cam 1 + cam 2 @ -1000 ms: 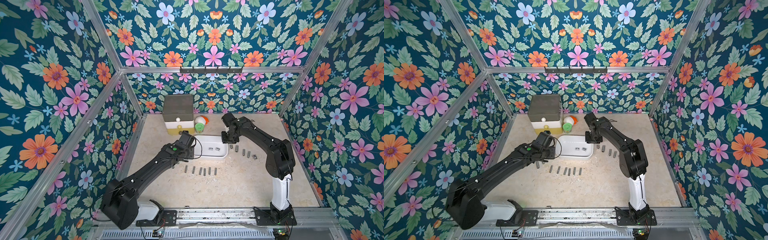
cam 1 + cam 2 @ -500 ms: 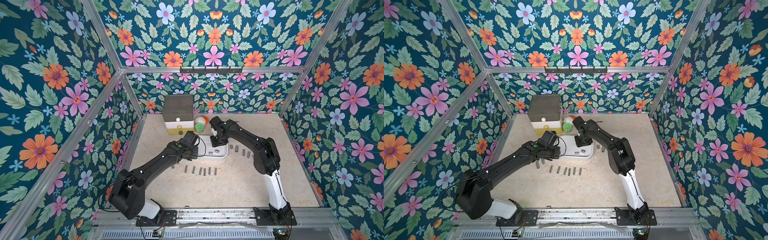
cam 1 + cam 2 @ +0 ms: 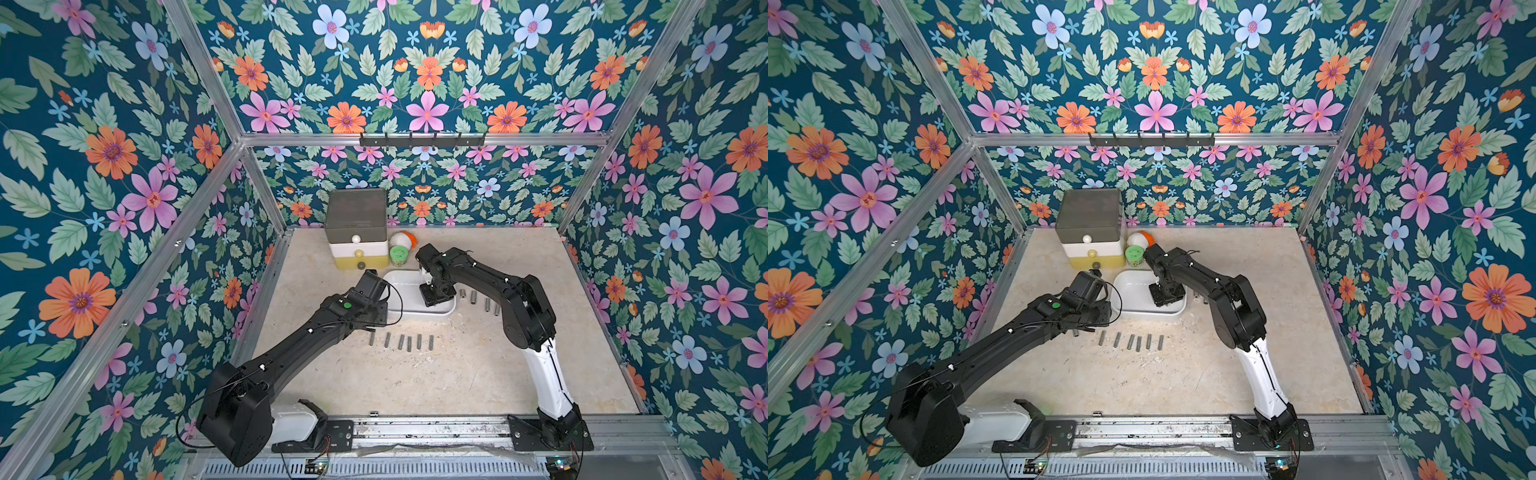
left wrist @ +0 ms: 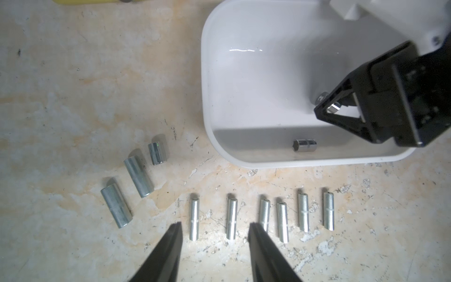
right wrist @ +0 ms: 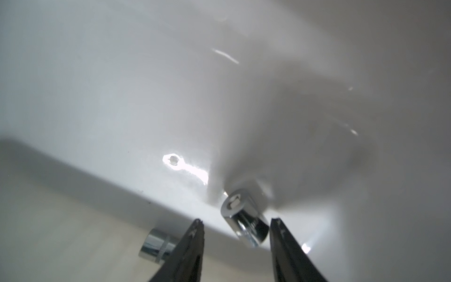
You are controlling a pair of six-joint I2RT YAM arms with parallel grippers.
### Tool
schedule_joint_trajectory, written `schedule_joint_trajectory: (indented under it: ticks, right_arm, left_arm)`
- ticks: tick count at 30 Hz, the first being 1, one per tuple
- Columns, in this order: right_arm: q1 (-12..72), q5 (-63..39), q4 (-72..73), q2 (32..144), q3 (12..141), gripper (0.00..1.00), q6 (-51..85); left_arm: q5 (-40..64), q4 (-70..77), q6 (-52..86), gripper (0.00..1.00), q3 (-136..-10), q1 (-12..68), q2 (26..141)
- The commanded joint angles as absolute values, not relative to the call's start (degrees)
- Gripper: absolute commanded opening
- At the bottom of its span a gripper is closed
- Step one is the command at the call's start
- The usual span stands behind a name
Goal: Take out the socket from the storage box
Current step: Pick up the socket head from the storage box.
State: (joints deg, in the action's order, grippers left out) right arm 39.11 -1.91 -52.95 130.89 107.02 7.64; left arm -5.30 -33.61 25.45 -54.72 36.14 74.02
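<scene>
The storage box [image 3: 399, 279] [image 3: 1126, 286] [image 4: 207, 80] is a shallow white tub in mid-table. My right gripper [image 3: 432, 297] [image 3: 1165, 297] [image 5: 236, 223] reaches down inside it, open. A short chrome socket [image 5: 244, 219] [image 4: 333, 107] lies between its fingertips, with a gap showing on both sides. A second chrome socket [image 5: 157, 244] [image 4: 305, 145] lies on the tub floor beside it. My left gripper [image 4: 216, 225] hangs open and empty over the table in front of the tub.
Several thin sockets [image 3: 401, 341] [image 4: 263, 214] lie in a row in front of the tub, three thicker ones [image 4: 136, 180] to its left, several more [image 3: 478, 300] to its right. A stacked drawer tower [image 3: 356, 226] and a green-lidded jar [image 3: 400, 254] stand behind.
My right gripper has swung left from the tub's right edge and dropped into the tub, its jaws spreading a little. The left arm has barely moved, its gripper staying by the tub.
</scene>
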Motion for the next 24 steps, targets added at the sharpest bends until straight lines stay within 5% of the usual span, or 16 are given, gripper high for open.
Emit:
schedule_joint_trajectory:
  ticks: [1,8,13,24]
  right_arm:
    - [40.0,0.1,-54.7,132.5,107.4,0.49,6.8]
    - [40.2,3.1,-56.6,134.9,108.3,0.36,8.4]
    - [40.2,3.2,-55.8,132.3,108.3,0.09,9.6]
    - [39.7,1.1,-54.4,126.8,111.1,0.02,12.4]
  left_arm:
    - [-7.1,-35.5,25.8,0.51,-54.6,36.1,73.0]
    - [-8.6,-36.3,25.8,0.51,-53.6,35.9,70.9]
    - [-9.0,-36.1,26.0,0.51,-52.8,35.8,69.6]
    - [-9.1,-35.7,27.0,0.51,-51.9,35.8,68.8]
